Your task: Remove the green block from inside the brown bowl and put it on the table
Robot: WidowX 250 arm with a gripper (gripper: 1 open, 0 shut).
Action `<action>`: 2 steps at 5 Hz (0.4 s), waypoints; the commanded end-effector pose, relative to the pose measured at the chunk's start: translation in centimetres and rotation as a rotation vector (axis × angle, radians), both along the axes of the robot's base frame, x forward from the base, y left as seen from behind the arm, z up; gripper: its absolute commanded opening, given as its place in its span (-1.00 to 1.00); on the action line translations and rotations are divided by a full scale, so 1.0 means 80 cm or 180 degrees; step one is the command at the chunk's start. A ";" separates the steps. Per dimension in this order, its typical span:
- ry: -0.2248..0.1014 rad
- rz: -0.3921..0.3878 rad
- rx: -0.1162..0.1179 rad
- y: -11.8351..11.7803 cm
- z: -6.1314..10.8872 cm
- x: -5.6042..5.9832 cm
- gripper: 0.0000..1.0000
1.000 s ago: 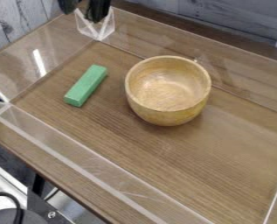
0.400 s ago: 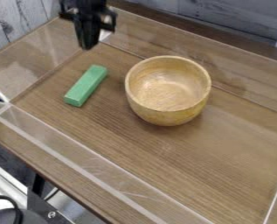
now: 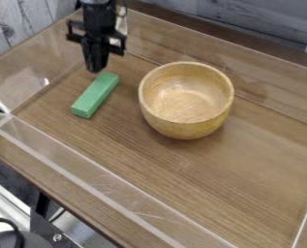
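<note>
Pincer [image 3: 98, 66] closed, empty | green block [image 3: 96, 94] on desk [image 3: 182, 184], at 9 o'clock of bowl [image 3: 187, 99] | block just at 6 o'clock of pincer, long axis 1-to-7 o'clock

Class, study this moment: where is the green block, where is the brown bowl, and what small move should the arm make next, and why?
Probably a short lift straight up, away from the block. The green block already lies flat on the table, left of the brown bowl, which looks empty. The hand is shut just above the block's far end, apparently holding nothing, so nothing seems left to move.
</note>
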State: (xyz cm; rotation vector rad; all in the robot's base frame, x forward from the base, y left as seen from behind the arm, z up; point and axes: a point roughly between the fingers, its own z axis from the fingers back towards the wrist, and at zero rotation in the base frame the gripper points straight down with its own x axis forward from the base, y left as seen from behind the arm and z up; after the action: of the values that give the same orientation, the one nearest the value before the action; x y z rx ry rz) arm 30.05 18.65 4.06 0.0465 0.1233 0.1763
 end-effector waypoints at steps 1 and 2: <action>-0.0103 0.0066 0.0105 0.015 0.016 0.010 -1.00; -0.0072 0.0129 0.0103 0.021 0.016 0.011 -1.00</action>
State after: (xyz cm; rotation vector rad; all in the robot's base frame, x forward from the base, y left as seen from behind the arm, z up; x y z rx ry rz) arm 30.14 19.38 3.35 0.0425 0.1577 0.2088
